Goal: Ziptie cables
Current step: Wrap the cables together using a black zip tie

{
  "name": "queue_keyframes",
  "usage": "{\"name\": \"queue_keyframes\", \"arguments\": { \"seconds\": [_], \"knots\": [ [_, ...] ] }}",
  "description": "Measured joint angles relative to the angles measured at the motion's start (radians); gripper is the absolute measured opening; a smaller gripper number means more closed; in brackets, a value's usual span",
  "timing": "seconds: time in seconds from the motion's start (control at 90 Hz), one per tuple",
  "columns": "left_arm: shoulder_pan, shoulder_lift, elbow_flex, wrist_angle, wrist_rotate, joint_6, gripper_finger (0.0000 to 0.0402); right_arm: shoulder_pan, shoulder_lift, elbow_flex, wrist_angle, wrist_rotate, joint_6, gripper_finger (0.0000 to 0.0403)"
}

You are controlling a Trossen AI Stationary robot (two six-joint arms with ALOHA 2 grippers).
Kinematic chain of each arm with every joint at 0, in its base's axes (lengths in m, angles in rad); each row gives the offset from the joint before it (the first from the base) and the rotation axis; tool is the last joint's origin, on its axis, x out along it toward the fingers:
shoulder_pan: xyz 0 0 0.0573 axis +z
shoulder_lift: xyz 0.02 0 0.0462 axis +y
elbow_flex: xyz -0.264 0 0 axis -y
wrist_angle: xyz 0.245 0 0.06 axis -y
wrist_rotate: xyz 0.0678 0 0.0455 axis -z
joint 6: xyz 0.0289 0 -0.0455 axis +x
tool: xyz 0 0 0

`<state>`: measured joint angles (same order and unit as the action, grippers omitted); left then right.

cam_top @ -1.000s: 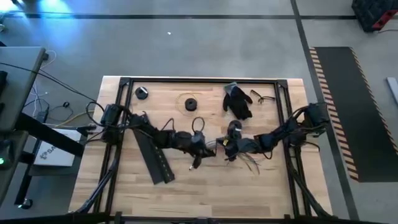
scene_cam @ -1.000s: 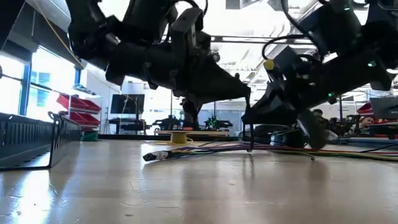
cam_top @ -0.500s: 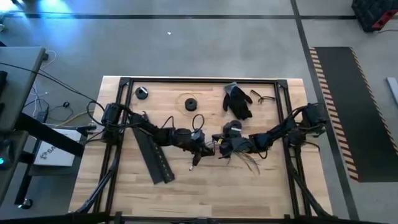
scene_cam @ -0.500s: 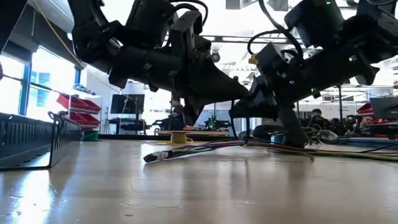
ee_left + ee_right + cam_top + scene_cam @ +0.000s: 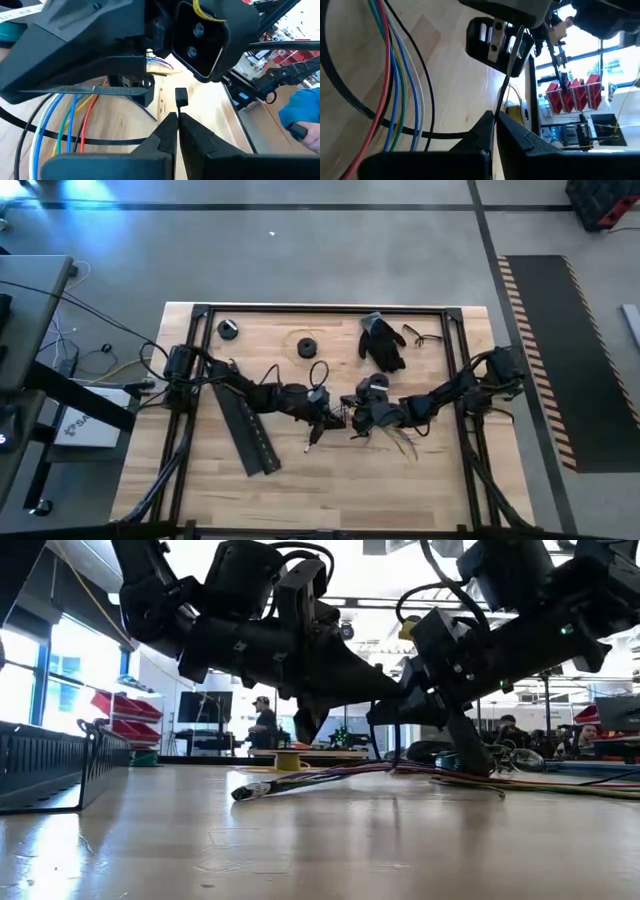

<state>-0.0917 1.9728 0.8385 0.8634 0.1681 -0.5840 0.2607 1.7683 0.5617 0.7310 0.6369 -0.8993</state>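
Jaws closed: left gripper (image 5: 177, 122), right gripper (image 5: 495, 120); cables (image 5: 330, 776) partly hidden.

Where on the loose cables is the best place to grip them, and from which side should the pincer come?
Probably just behind the dark plug end of the cables, from above, closing across them: there the wires lie bunched and low on the table, clear of both arms. The left pincer and right pincer are shut by the bundle's middle.
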Motion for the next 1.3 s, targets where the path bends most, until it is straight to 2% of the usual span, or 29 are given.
{"name": "queue_keyframes", "arguments": {
  "seconds": [0.611, 0.789, 1.0, 1.3],
  "knots": [
    [0.001, 0.000, 0.000, 0.003, -0.022, -0.052, 0.0000, 0.041, 0.000, -0.001, 0.087, 0.051, -0.156, 0.0000],
    [0.007, 0.000, -0.014, 0.022, -0.022, -0.078, 0.0000, 0.066, 0.000, -0.001, 0.106, 0.055, -0.157, 0.0000],
    [0.018, 0.001, -0.079, 0.130, -0.022, -0.111, 0.0000, 0.082, 0.000, -0.001, 0.105, 0.052, -0.153, 0.0000],
    [-0.002, 0.001, -0.078, 0.138, -0.004, -0.061, 0.0000, 0.039, 0.000, -0.001, 0.077, 0.042, -0.107, 0.0000]
  ]
}}
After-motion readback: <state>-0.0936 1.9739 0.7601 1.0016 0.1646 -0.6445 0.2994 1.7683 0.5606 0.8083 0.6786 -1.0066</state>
